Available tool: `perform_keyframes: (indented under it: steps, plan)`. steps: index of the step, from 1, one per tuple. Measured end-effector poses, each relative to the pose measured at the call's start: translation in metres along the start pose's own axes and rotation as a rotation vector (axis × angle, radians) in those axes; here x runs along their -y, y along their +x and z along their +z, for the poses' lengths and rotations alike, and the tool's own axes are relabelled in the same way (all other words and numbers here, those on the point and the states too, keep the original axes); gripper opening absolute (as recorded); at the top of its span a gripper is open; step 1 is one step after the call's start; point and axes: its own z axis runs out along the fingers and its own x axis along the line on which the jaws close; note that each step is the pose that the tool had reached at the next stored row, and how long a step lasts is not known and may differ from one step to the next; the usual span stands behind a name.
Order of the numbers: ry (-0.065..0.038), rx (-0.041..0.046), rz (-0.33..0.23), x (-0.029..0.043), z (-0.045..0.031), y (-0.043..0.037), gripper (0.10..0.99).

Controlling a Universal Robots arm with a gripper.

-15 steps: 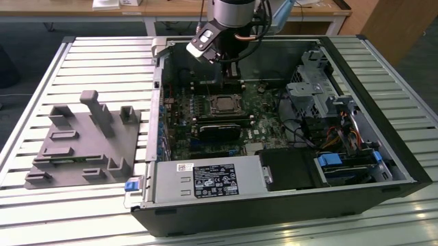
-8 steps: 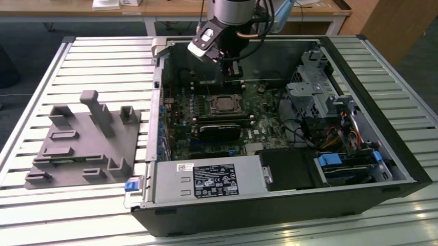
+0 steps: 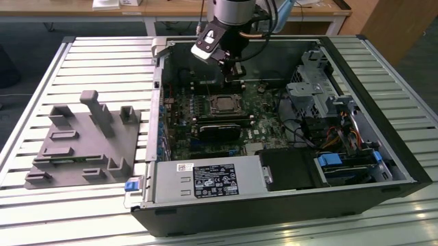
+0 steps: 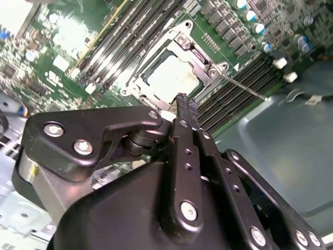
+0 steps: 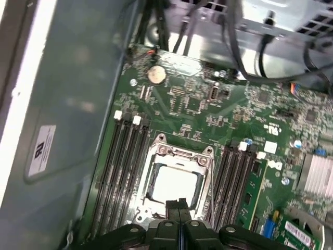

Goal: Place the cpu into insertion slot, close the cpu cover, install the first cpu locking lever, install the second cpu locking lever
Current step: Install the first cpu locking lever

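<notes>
The cpu (image 5: 174, 185) lies flat in the insertion slot (image 5: 150, 194) on the green motherboard, its pale face showing through the window of the cpu cover (image 5: 179, 153). That silvery frame lies down flat over the chip. A thin wire locking lever (image 4: 244, 87) sticks out from one socket corner across the memory slots. My gripper (image 5: 179, 204) hangs just above the socket's edge, shut with nothing between its fingers. In the exterior view the gripper (image 3: 235, 78) is over the far side of the socket (image 3: 222, 104).
The open computer case (image 3: 403, 169) lies on a slatted table. Memory slots (image 5: 125, 166) flank the socket. A black block (image 3: 219, 128), power supply (image 3: 205, 179) and drive cage (image 3: 321, 97) surround it. A grey fixture (image 3: 82, 138) sits at the exterior view's left.
</notes>
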Motion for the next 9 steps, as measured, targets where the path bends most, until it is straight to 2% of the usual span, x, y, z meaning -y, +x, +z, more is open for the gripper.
perform_keyframes:
  steps: [9]
  plan:
    - [0.001, -0.0020, -0.152, 0.0000, 0.0000, 0.0000, 0.114]
